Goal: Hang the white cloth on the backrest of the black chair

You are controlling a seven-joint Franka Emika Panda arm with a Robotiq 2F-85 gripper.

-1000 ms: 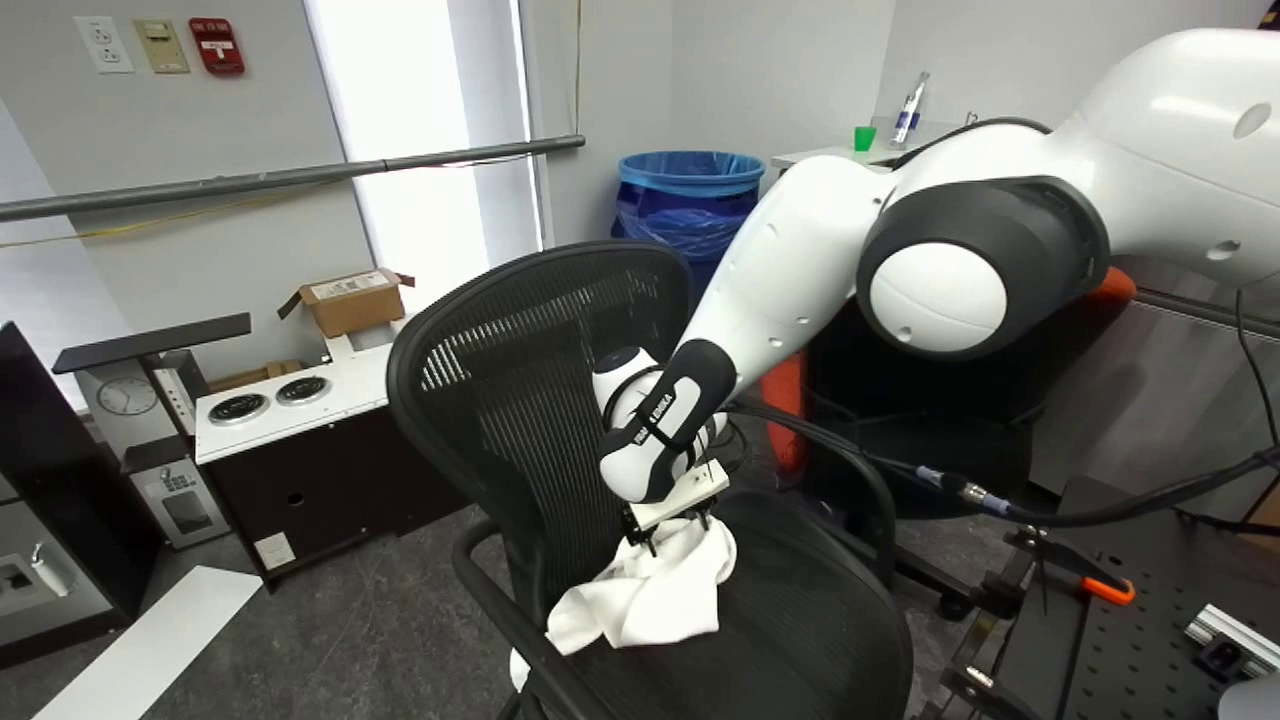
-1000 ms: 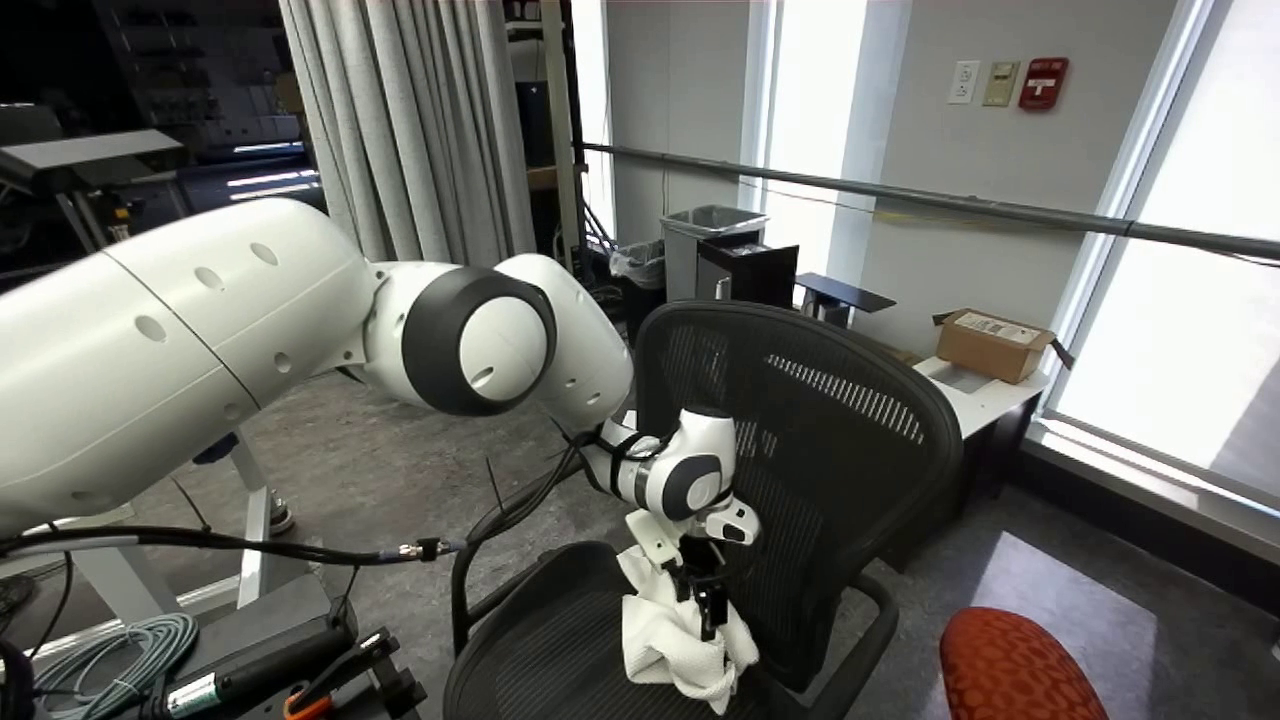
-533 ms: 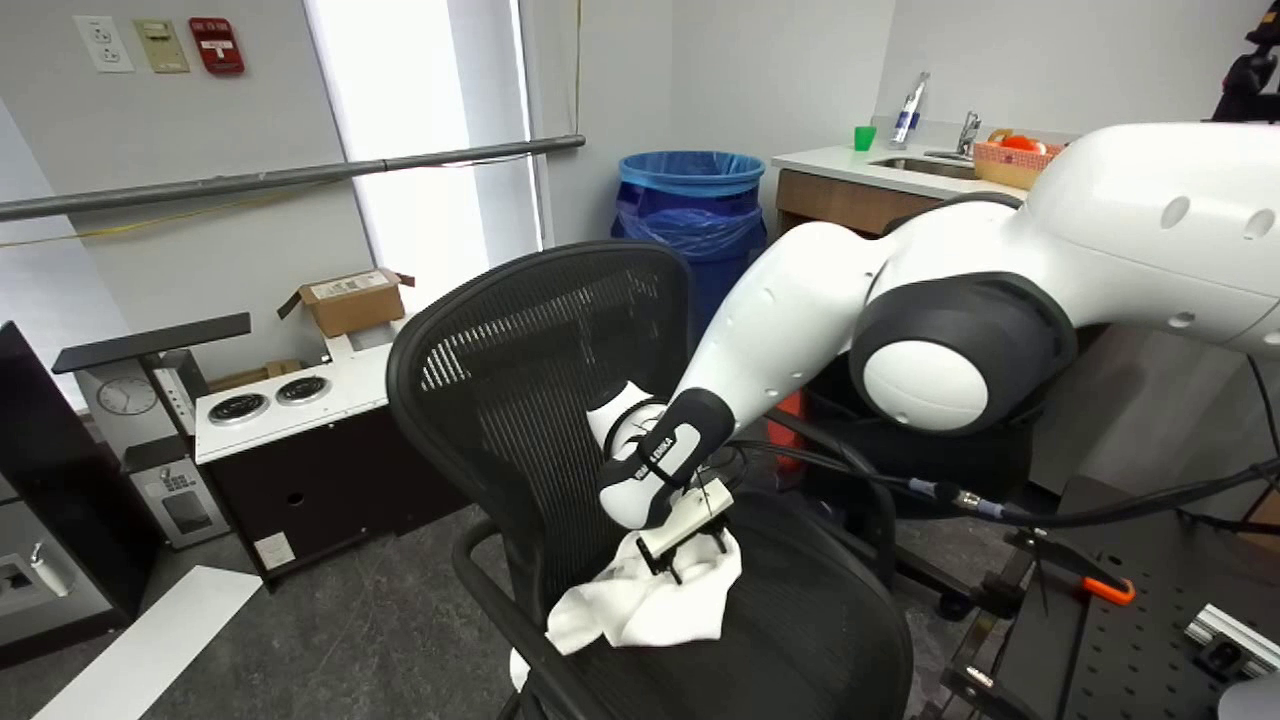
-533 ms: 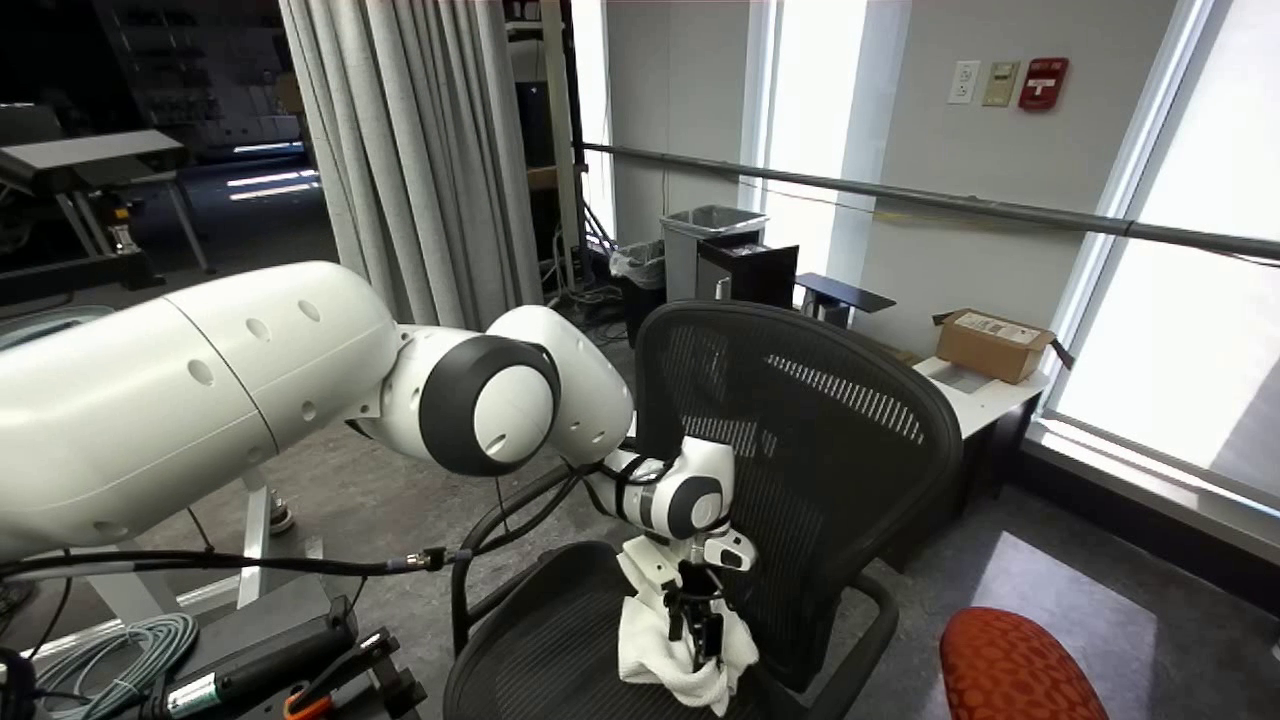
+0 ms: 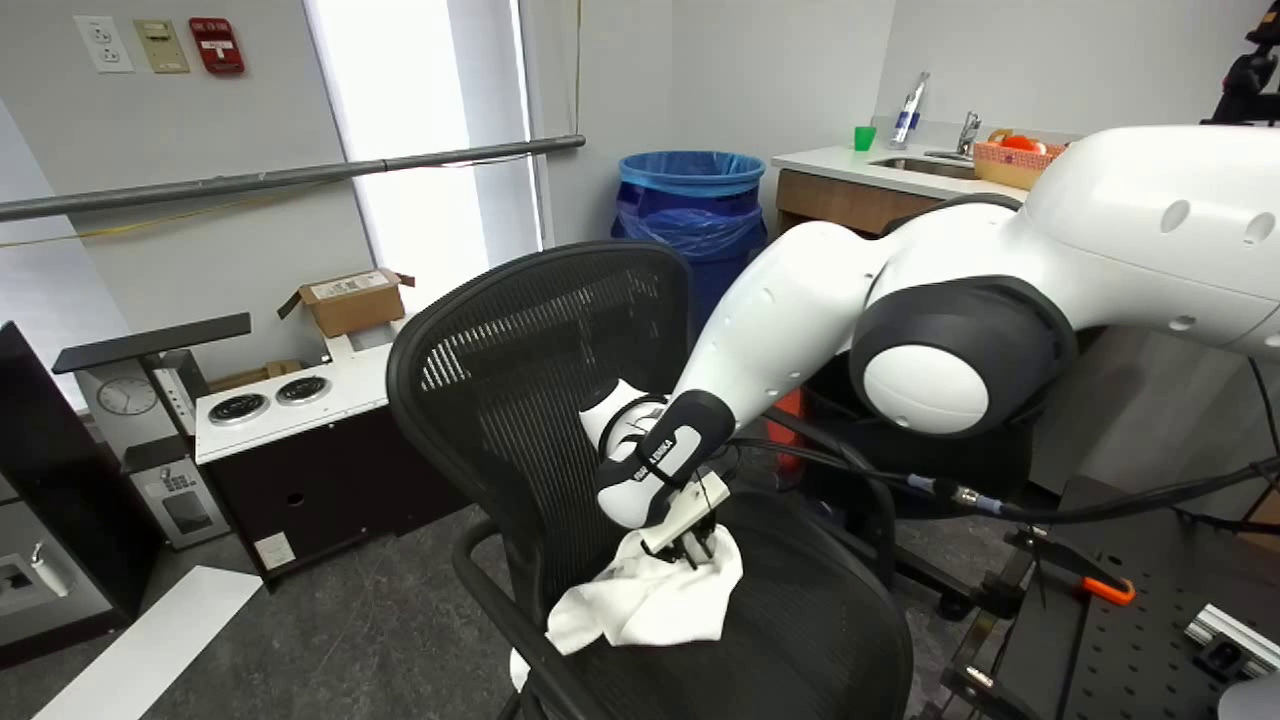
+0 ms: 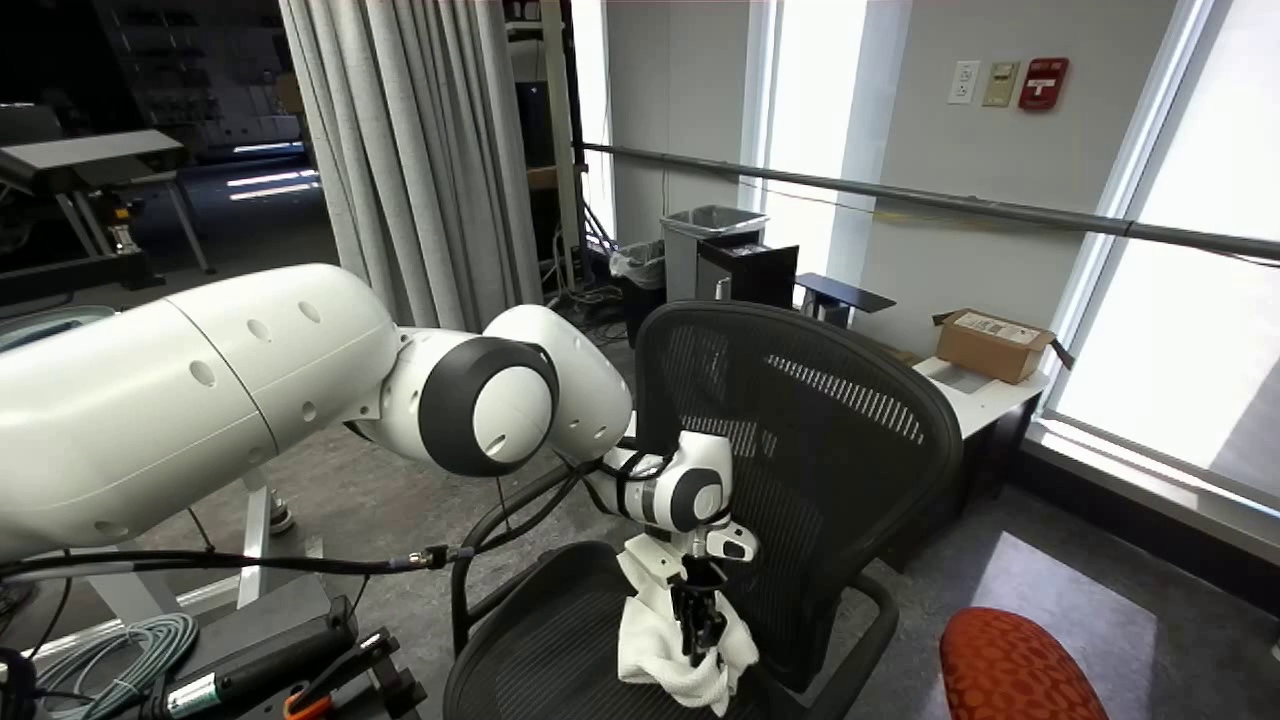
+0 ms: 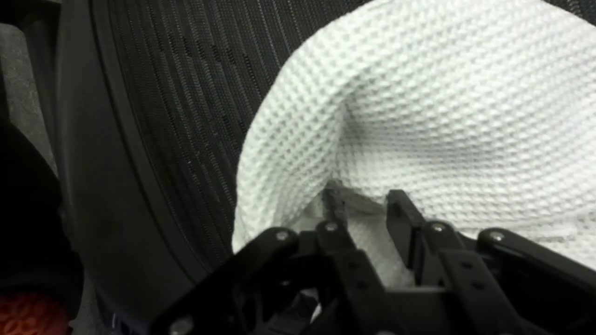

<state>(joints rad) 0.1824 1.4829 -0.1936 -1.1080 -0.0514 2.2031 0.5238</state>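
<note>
White cloth (image 7: 447,125) touches the tool (image 7: 363,202), whose fingers (image 7: 403,225) stand slightly apart.

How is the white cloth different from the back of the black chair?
The cloth is white, but the chair's back is black. The cloth lies crumpled, mostly on the seat, while the chair's back stands up. The cloth, bunched like this, looks smaller than the chair's back. Both have a fine texture: little bumps on the cloth, thin mesh on the chair's back.
</note>
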